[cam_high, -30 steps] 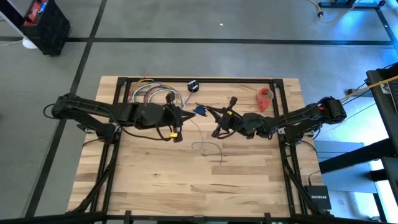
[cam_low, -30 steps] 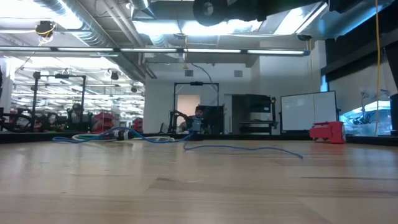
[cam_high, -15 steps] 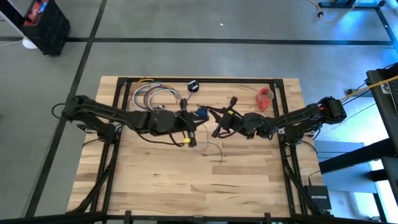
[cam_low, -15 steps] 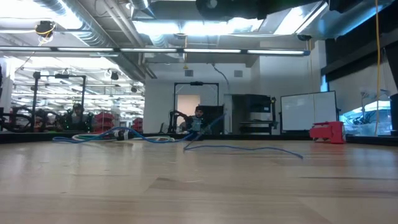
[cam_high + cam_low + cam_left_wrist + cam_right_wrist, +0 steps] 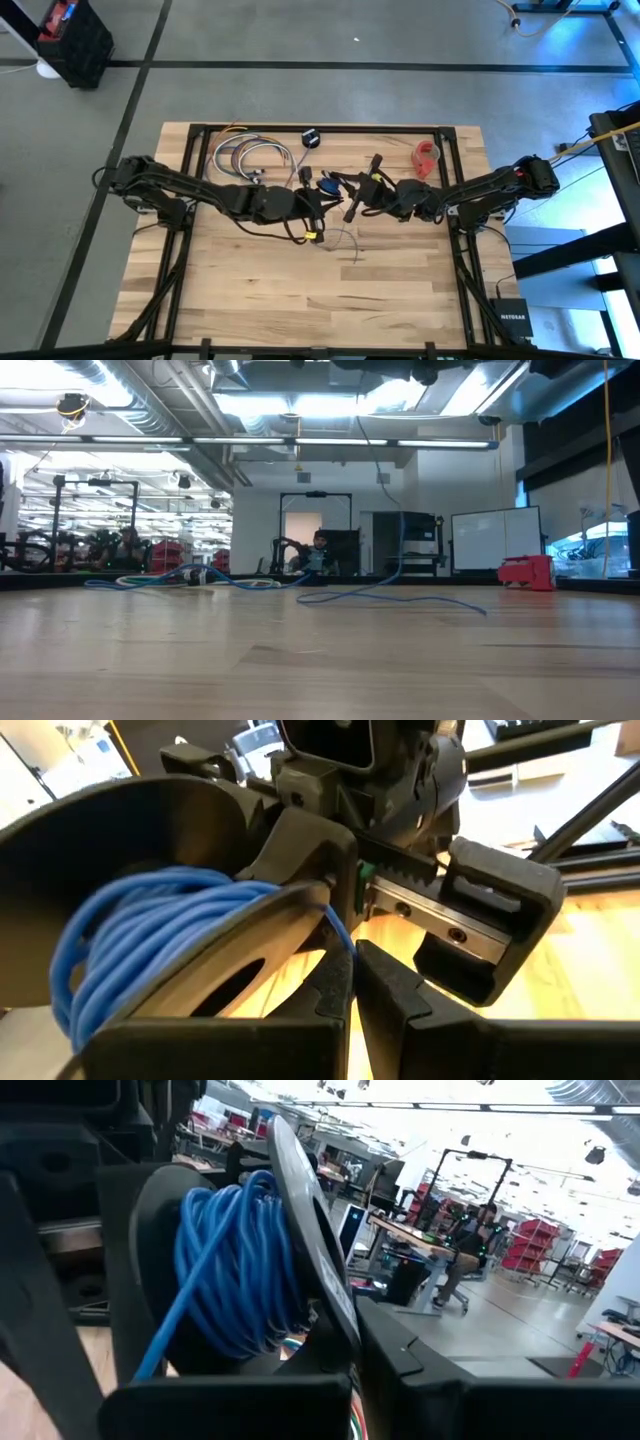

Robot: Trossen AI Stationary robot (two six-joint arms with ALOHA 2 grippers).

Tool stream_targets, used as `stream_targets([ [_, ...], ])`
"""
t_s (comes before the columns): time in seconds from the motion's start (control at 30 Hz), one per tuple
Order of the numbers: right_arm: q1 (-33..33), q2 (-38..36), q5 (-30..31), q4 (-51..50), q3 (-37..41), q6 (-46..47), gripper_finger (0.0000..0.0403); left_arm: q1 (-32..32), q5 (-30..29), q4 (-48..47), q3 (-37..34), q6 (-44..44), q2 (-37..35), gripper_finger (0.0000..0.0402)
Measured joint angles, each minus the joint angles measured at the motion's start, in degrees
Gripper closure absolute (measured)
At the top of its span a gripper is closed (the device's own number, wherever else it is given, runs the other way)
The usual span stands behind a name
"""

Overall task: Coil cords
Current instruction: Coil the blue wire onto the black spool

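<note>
A black spool point(image 5: 327, 185) wound with blue cord point(image 5: 235, 1260) hangs above the table's middle, with my right gripper point(image 5: 338, 190) shut on it from the right. My left gripper point(image 5: 318, 205) reaches in from the left, right beside the spool point(image 5: 180, 950), and is shut on a loose strand of the cord. That strand drops to the table point(image 5: 400, 530) and trails along the wood point(image 5: 345, 240). A small black puck point(image 5: 310, 138) lies near the far edge. My left gripper pinches one strand of the blue cord point(image 5: 342, 938) between its two fingertips, just where it leaves the spool. The fingers come roughly level from the table's left. Below the hold the strand hangs down to the table. My right gripper pinches the spool's black flange near its rim point(image 5: 335, 1315) between its two fingers. The fingers come roughly level from the table's right. The spool is lifted clear of the table.
A bundle of coloured cables point(image 5: 250, 155) lies at the far left of the table and shows low in the low view point(image 5: 190, 578). A red tape roll point(image 5: 427, 157) sits at the far right. The near half of the wooden table point(image 5: 300, 300) is bare.
My left gripper has moved toward the table's right and down, up to the spool. My right gripper has rolled at the wrist with the spool, staying in place. A length of the blue cord that lay on the table now rises steeply from it.
</note>
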State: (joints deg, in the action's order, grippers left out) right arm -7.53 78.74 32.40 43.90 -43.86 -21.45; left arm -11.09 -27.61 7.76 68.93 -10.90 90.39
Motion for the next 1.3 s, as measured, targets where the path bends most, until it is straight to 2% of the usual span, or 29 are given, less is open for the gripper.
stream_targets([
  [0.33, -0.8, -0.2, 0.2, 0.5, 0.0, -1.1, 0.0402, -0.3, 0.0, -3.1, -0.1, -0.3, -0.1, 0.0396],
  [0.73, -1.9, -1.4, -0.6, 1.0, 0.0, -1.1, 0.0402, -0.2, -1.2, -2.5, -0.2, -8.1, -0.7, 0.0392],
  [0.83, -1.9, -1.9, -1.1, 2.8, -0.4, -0.4, 0.0402, -0.2, -2.3, -3.7, -0.6, -9.3, -0.8, 0.0367],
  [0.97, -1.9, -1.6, -2.5, 1.5, -0.3, 0.2, 0.0402, -0.2, -2.5, -2.4, 0.2, -9.2, -1.0, 0.0314],
  [1.07, -1.9, -1.7, -3.6, 1.7, -0.3, 0.7, 0.0402, -0.6, -2.6, -5.0, 0.6, -9.1, -1.2, 0.0282],
  [1.17, -1.9, -1.6, -3.7, 1.0, -0.3, 0.7, 0.0402, -1.6, -3.3, -11.0, 0.6, -7.7, -1.2, 0.0266],
  [1.3, -1.9, -1.6, -4.0, 0.0, -0.3, 0.6, 0.0402, -3.7, -9.1, -16.7, 0.8, -5.8, -2.5, 0.0261],
])
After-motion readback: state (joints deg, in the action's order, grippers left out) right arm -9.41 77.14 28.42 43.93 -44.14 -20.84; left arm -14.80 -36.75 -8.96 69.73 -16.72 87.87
